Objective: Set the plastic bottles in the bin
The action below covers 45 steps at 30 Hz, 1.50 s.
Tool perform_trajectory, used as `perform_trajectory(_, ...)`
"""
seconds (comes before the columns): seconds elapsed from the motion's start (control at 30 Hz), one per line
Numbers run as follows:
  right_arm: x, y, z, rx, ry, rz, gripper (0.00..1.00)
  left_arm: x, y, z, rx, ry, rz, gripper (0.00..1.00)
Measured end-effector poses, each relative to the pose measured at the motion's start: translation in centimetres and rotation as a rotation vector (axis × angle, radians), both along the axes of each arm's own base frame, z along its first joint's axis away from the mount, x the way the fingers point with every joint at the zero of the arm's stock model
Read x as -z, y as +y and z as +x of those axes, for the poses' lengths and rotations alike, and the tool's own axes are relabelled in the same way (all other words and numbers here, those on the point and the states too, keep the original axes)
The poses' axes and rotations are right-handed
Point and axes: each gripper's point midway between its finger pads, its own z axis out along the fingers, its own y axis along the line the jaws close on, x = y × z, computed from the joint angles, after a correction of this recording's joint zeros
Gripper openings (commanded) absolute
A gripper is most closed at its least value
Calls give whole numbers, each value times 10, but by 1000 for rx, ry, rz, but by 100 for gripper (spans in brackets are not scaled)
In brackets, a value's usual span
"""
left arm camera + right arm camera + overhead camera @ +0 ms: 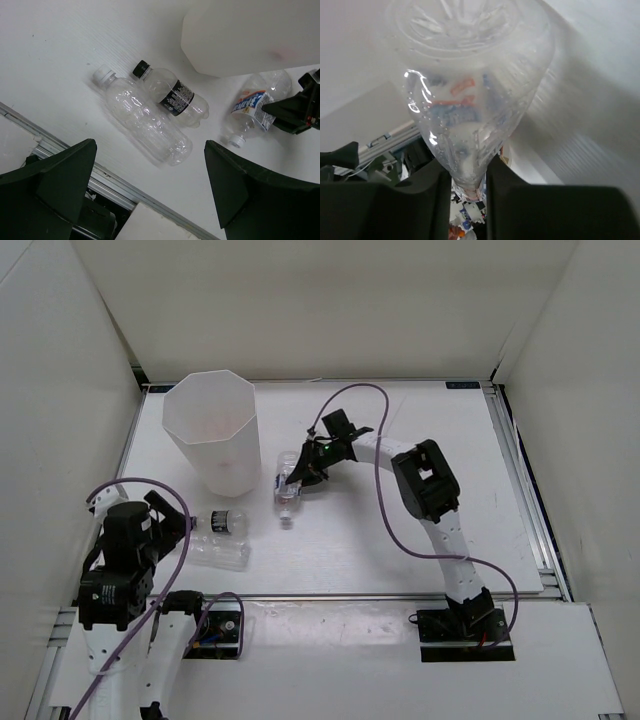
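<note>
The tall white bin (pixel 212 430) stands at the back left. Just right of it a pale-labelled clear bottle (pixel 287 482) lies on the table, cap toward the near edge. My right gripper (pixel 304 472) is shut on it. In the right wrist view the two fingers (pixel 422 200) pinch the squeezed bottle (pixel 470 95). A black-capped bottle (pixel 175 97) and an unlabelled bottle (pixel 145 120) lie side by side near the front left. My left gripper (pixel 150 150) hangs open above and just short of them, holding nothing.
A metal rail (pixel 115 182) runs along the table's near edge under the left gripper. White walls enclose the table on three sides. A faint reddish patch (pixel 280 52) shows through the bin's wall.
</note>
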Motion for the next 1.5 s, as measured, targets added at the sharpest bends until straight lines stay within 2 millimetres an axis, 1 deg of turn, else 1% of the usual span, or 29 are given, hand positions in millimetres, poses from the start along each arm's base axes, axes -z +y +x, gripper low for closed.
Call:
perform_trajectory(0.07, 1, -16, -1, 26, 7, -29, 5, -1, 0, -1, -7, -7, -6, 100)
perform_trajectory(0.17, -7, -39, -6, 53, 12, -62, 4, -1, 0, -2, -17, -23, -18, 100)
perform_trajectory(0.2, -13, -46, -5, 65, -2, -68, 2, 0, -1, -1, -25, -33, -30, 98)
perform_trajectory(0.27, -33, -56, -3, 84, -37, -69, 0, 6, -2, -3, -42, -38, -51, 97)
perform_trajectory(0.33, -67, -60, 1, 97, -119, -42, 0, 14, -3, -4, -63, -42, -79, 97)
perform_trajectory(0.37, -90, -60, 2, 105, -160, -18, 0, 18, -4, -4, -69, -45, -95, 97)
perform_trajectory(0.43, -139, -58, 5, 116, -260, 40, 0, 25, -8, -2, -74, -45, -123, 100)
perform_trajectory(0.47, -169, -54, 9, 124, -328, 75, 0, 29, -10, -1, -75, -42, -138, 100)
perform_trajectory(0.5, -196, -50, 13, 129, -399, 112, 6, 33, -11, 1, -77, -37, -151, 100)
perform_trajectory(0.53, -219, -47, 16, 134, -458, 144, 43, 37, -13, 2, -77, -29, -159, 100)
perform_trajectory(0.57, -240, -44, 17, 135, -509, 170, 60, 41, -14, 3, -77, -16, -167, 100)
perform_trajectory(0.6, -257, -41, 18, 135, -551, 192, 70, 44, -15, 4, -79, -3, -173, 100)
perform_trajectory(0.63, -268, -39, 19, 134, -586, 206, 80, 46, -15, 5, -79, 14, -174, 100)
perform_trajectory(0.67, -273, -38, 19, 133, -602, 209, 90, 48, -16, 7, -78, 26, -173, 100)
perform_trajectory(0.7, -272, -36, 19, 132, -605, 203, 98, 49, -16, 9, -78, 39, -173, 100)
perform_trajectory(0.73, -265, -35, 18, 129, -599, 188, 100, 51, -16, 10, -77, 56, -172, 100)
perform_trajectory(0.77, -252, -34, 19, 130, -585, 159, 100, 52, -16, 12, -73, 71, -169, 100)
perform_trajectory(0.8, -236, -34, 20, 132, -564, 125, 100, 53, -16, 13, -71, 82, -166, 100)
perform_trajectory(0.87, -196, -32, 19, 123, -501, 46, 100, 54, -16, 14, -67, 101, -160, 100)
perform_trajectory(1.0, -122, -31, 22, 108, -385, -96, 100, 48, -16, 15, -57, 100, -149, 100)
perform_trajectory(1.07, -95, -32, 21, 101, -346, -153, 100, 47, -16, 13, -54, 96, -147, 100)
perform_trajectory(1.13, -73, -33, 19, 93, -322, -210, 100, 47, -15, 10, -53, 95, -144, 100)
perform_trajectory(1.17, -65, -33, 19, 89, -318, -234, 100, 47, -15, 9, -53, 94, -143, 100)
perform_trajectory(1.27, -51, -30, 18, 82, -330, -293, 100, 47, -14, 4, -56, 97, -136, 100)
perform_trajectory(1.4, -44, -22, 12, 71, -366, -344, 100, 48, -12, -1, -63, 107, -128, 100)
perform_trajectory(1.5, -42, -15, 13, 71, -395, -371, 100, 47, -11, -4, -62, 114, -124, 100)
